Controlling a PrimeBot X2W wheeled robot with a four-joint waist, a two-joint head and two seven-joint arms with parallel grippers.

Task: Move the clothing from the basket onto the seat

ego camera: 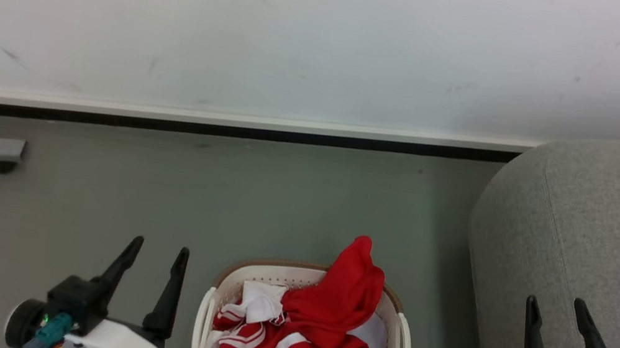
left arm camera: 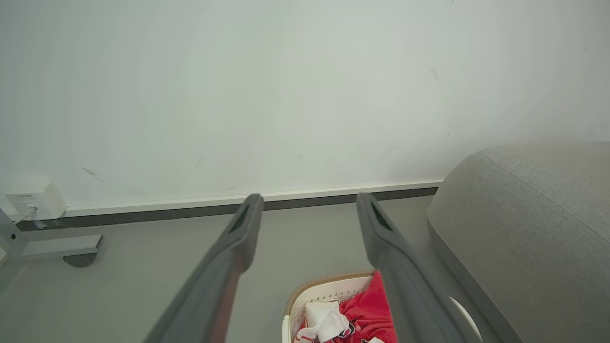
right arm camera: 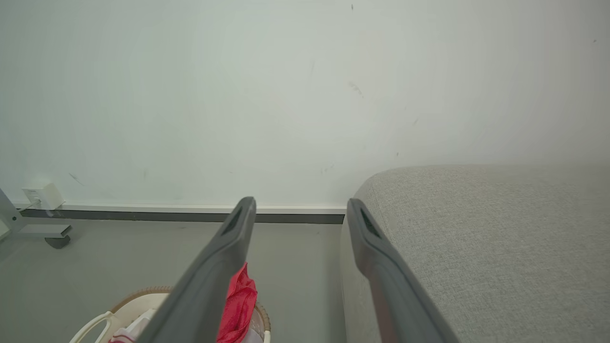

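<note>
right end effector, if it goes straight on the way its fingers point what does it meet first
Probably the wall just above the skirting, which shows in the gap of the open right end effector. Its outer finger may brush the seat corner first; depth is unclear.

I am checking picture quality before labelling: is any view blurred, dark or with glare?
Head view: even soft light, no glare, the clothing and the basket sharp. Left wrist view: the left gripper looks soft, near the lens. Right wrist view: the right gripper is soft too, the seat weave clear.
</note>
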